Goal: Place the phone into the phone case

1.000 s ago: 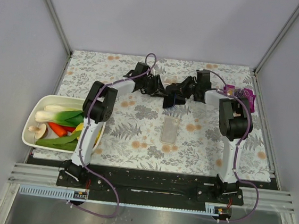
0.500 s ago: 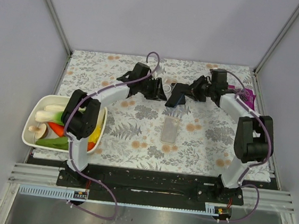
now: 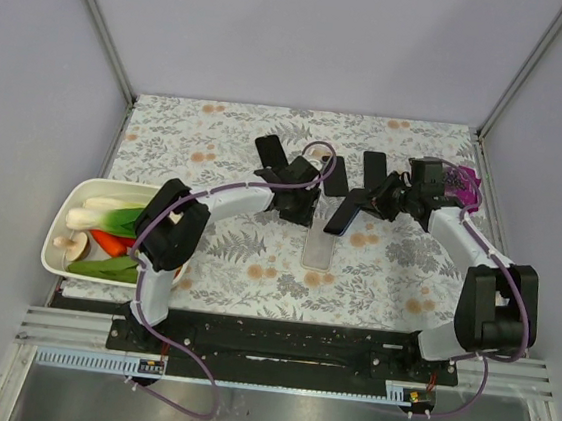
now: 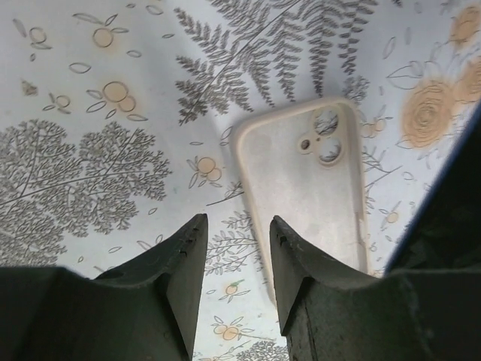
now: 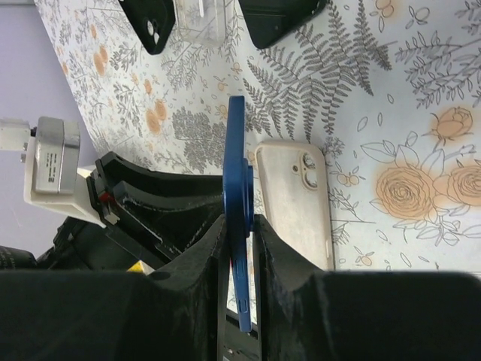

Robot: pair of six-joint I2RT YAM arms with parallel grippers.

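The phone case (image 3: 320, 245) is a pale translucent shell lying open side up on the floral mat, with its camera cut-outs at the far end. It also shows in the left wrist view (image 4: 308, 180) and the right wrist view (image 5: 293, 203). My right gripper (image 3: 374, 202) is shut on the dark blue phone (image 3: 344, 214) and holds it tilted just above the case's far right end. In the right wrist view the phone (image 5: 237, 188) stands edge-on between the fingers of the right gripper (image 5: 238, 226). My left gripper (image 3: 299, 210) is open and empty just left of the case's far end, its fingers (image 4: 180, 256) low over the mat.
Three black cases (image 3: 270, 152) (image 3: 335, 176) (image 3: 373, 167) lie behind the arms. A purple item (image 3: 462, 184) lies at the back right. A white tray (image 3: 57, 247) of vegetables stands at the left edge. The left arm's gripper (image 5: 135, 195) sits close beside the phone.
Both arms have come forward from the back of the mat. The right gripper has carried the phone toward the case, and the left gripper has moved in beside the case's far end.
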